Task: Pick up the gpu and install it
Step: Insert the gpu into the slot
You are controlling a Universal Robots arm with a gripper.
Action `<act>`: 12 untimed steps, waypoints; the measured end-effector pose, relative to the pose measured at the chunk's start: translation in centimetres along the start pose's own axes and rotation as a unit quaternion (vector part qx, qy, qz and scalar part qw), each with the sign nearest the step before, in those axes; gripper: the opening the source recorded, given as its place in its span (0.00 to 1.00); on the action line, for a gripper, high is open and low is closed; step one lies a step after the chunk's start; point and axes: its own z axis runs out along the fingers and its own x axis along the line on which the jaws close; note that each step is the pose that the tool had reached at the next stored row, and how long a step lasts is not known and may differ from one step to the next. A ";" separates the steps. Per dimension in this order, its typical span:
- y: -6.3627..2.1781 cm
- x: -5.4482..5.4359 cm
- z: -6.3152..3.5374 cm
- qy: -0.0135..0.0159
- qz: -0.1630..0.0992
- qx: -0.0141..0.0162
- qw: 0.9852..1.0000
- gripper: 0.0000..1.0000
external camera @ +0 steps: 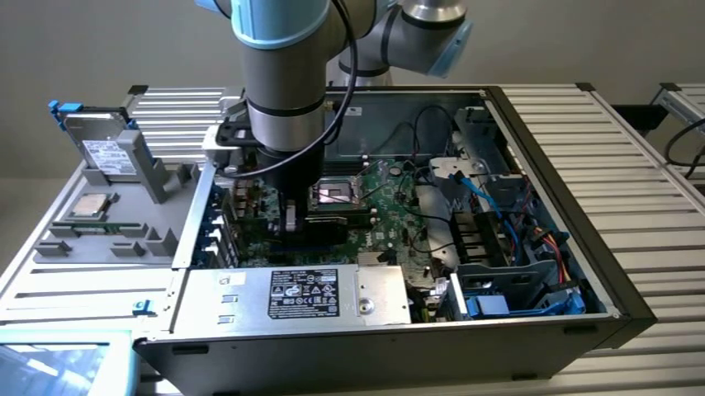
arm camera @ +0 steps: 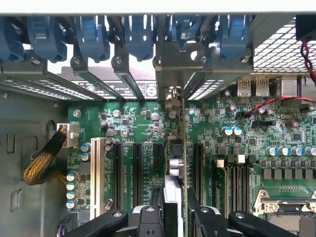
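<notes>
Two fingers (arm camera: 157,210) of the claw (arm camera: 174,200) were pinching the gpu (arm camera: 174,170), which I saw edge-on, standing upright over the green motherboard (arm camera: 148,128). Its silver bracket (arm camera: 171,94) sat up against the case's rear slot openings. The card lined up among the black expansion slots (arm camera: 138,168), though I could not tell whether it was seated. Blue retention clips (arm camera: 138,34) ran along the rear wall. In the exterior view, the arm (external camera: 281,82) reached down into the open computer case (external camera: 551,124), just beside the CPU socket (external camera: 330,198). On the exterior view's left, a grey tray (external camera: 66,243) on the tabletop (external camera: 645,198) carried a hard drive (external camera: 108,153).
</notes>
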 end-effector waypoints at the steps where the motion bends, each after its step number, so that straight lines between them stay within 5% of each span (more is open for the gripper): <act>1: -0.01 0.0 0.00 0.000 0.003 0.000 1.000 0.29; 12: 0.00 0.0 0.08 0.000 0.012 0.000 1.000 0.29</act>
